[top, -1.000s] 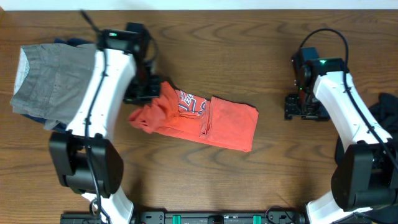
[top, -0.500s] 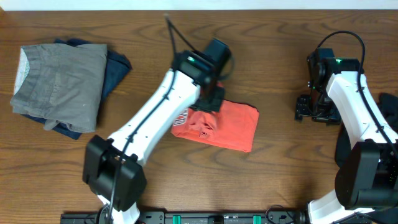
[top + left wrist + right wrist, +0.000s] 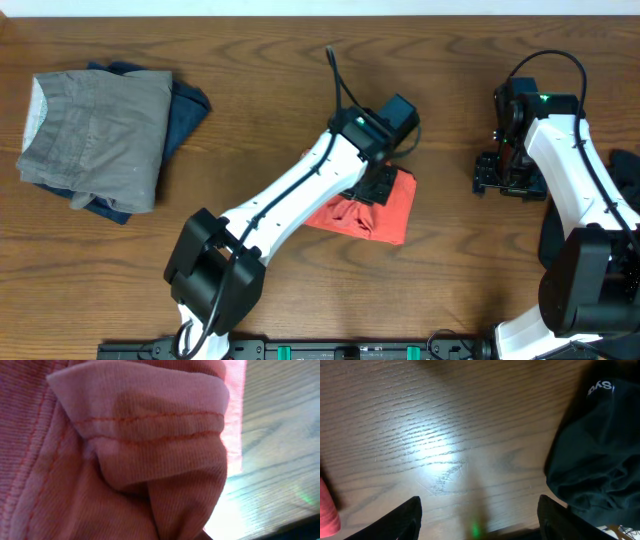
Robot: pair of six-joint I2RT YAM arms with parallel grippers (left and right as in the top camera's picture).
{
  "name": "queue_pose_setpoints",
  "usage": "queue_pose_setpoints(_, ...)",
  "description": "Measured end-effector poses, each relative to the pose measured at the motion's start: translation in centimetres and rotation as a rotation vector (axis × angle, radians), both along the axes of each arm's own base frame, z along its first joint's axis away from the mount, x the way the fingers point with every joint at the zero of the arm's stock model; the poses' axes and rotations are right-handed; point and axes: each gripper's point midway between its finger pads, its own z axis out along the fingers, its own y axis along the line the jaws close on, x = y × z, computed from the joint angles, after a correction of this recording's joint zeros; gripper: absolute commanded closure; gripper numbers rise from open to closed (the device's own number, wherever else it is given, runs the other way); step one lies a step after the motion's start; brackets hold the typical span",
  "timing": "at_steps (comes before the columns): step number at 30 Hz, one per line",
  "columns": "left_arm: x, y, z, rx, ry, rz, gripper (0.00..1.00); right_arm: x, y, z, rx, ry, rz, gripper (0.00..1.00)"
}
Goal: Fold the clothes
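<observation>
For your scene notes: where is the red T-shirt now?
Overhead, the red T-shirt lies centre-frame, partly beneath the left pincer, right of the grey clothes pile.

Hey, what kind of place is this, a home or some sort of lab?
Probably a robotics lab bench, not a home: a white left arm and right arm at a wooden table, a coral-red T-shirt under the left arm, and folded garments stacked aside.
</observation>
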Motion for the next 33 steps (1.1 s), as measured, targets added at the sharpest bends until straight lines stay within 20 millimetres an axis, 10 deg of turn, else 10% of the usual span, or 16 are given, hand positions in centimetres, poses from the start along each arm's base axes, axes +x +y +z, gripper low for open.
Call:
queue_pose_setpoints(22,0.5,-0.6,0.1,-0.04,0.004,0.057,0.63,0.2,1.2,-0.2,0.072,-0.005,0.016,0.29)
queue_pose_setpoints(33,9.1,10.7,1.1,-0.059,-0.034,0.4,0.36,2.0,12.3,1.9,0.717,-0.138,0.315,0.33)
